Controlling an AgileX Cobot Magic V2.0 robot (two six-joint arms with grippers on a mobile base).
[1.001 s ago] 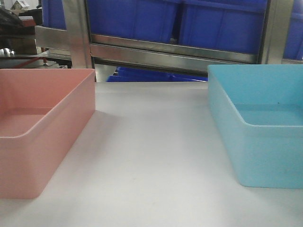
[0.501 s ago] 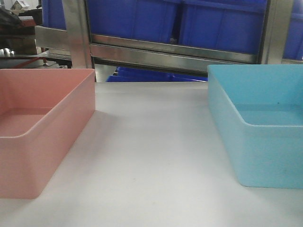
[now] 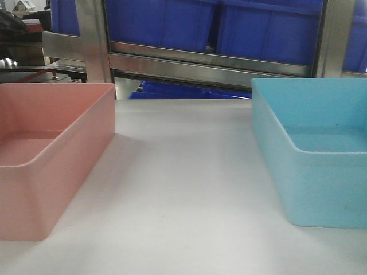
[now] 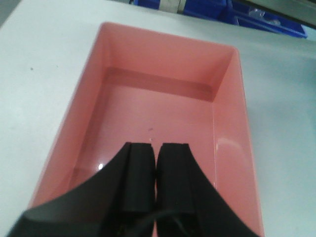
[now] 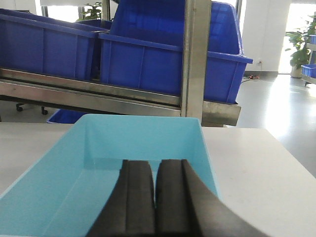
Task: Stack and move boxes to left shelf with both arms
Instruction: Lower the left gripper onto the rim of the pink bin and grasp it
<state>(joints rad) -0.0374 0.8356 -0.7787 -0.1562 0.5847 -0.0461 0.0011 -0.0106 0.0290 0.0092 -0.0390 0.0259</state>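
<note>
The salmon pink box [image 3: 51, 166] stands open-top on the white table at the left, and the aqua blue box [image 3: 321, 172] stands at the right, a wide gap between them. In the left wrist view my left gripper [image 4: 156, 146] hovers over the near end of the pink box [image 4: 163, 113], its black fingers [image 4: 140, 173] pressed together on nothing. My right gripper [image 5: 155, 164] hangs shut and empty over the near end of the blue box [image 5: 143, 138]. Neither arm appears in the front view. I cannot tell which part of the steel rack is the left shelf.
A steel rack with a brushed front bar [image 3: 200, 67] and upright posts [image 3: 94, 40] stands behind the table, holding dark blue ribbed bins [image 3: 269, 28]. More blue bins [image 3: 172, 91] sit lower behind the table's far edge. The white tabletop [image 3: 183, 189] spans between the boxes.
</note>
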